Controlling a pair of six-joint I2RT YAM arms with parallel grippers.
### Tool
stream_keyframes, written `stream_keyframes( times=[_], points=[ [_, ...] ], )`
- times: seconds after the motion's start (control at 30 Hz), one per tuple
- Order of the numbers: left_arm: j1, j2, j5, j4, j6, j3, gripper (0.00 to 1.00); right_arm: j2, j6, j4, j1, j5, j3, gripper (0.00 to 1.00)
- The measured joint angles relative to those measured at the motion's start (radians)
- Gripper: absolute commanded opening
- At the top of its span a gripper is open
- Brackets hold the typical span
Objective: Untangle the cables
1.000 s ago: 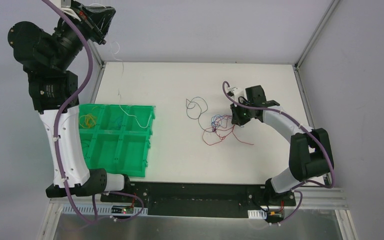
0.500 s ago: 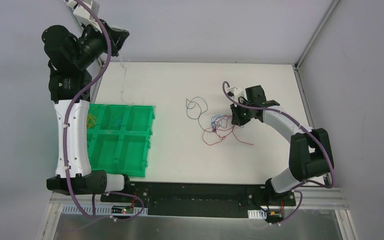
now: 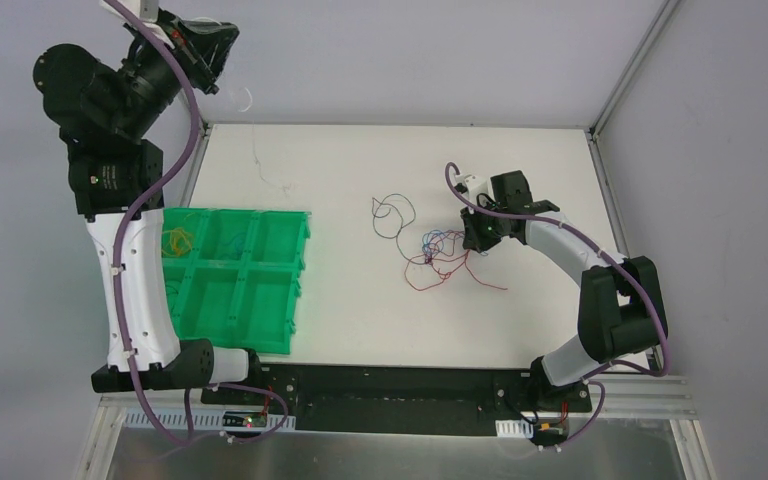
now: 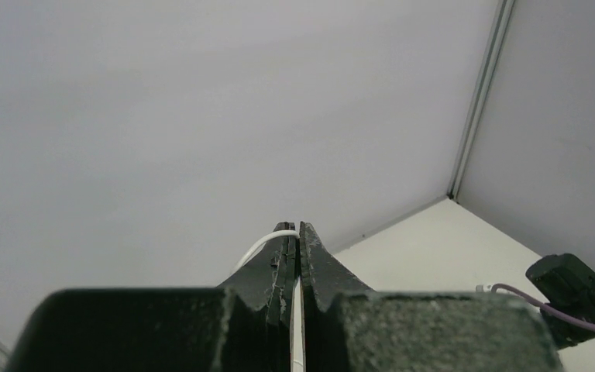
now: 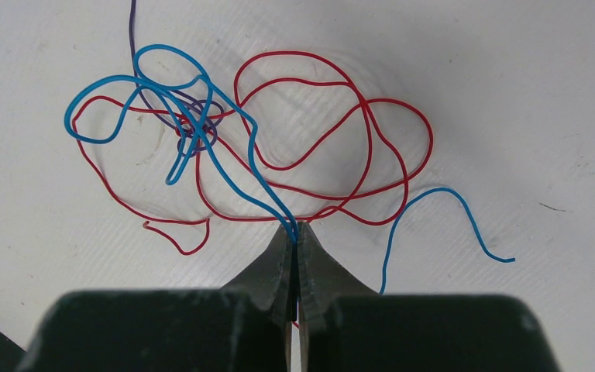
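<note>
White tabletop (image 3: 360, 320) holds a green plastic compartment tray (image 3: 303, 262) left of a tangle of thin red, blue and purple wires (image 3: 440, 255). Right gripper (image 5: 294, 229), low at the tangle, pinches a blue strand (image 5: 275, 211). Left gripper (image 4: 298, 226), high above the far-left corner, clamps a white wire (image 4: 267, 239).

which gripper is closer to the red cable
Right. The right gripper, shut on the blue cable, sits at the red cable; the left gripper, shut on a white cable, is raised far away at the back left.
</note>
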Motion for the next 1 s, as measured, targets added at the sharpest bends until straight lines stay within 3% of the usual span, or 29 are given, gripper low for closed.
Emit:
stream_keyframes(
  times=[0.27, 0.47, 0.7, 1.0],
  points=[
    [0.000, -0.005, -0.006, 0.028, 0.008, 0.048, 0.00, 0.000, 0.006, 0.000, 0.000, 0.000, 0.000, 0.00],
    [0.000, -0.030, -0.011, -0.003, 0.036, -0.053, 0.00, 0.000, 0.008, 0.000, 0.000, 0.000, 0.000, 0.00],
    [0.000, -0.149, -0.035, -0.071, 0.077, -0.272, 0.00, -0.007, 0.011, 0.000, 0.000, 0.000, -0.002, 0.00],
    [0.000, -0.161, -0.158, -0.122, 0.176, -0.301, 0.00, -0.007, 0.022, 0.000, 0.000, 0.000, -0.002, 0.00]
  ],
)
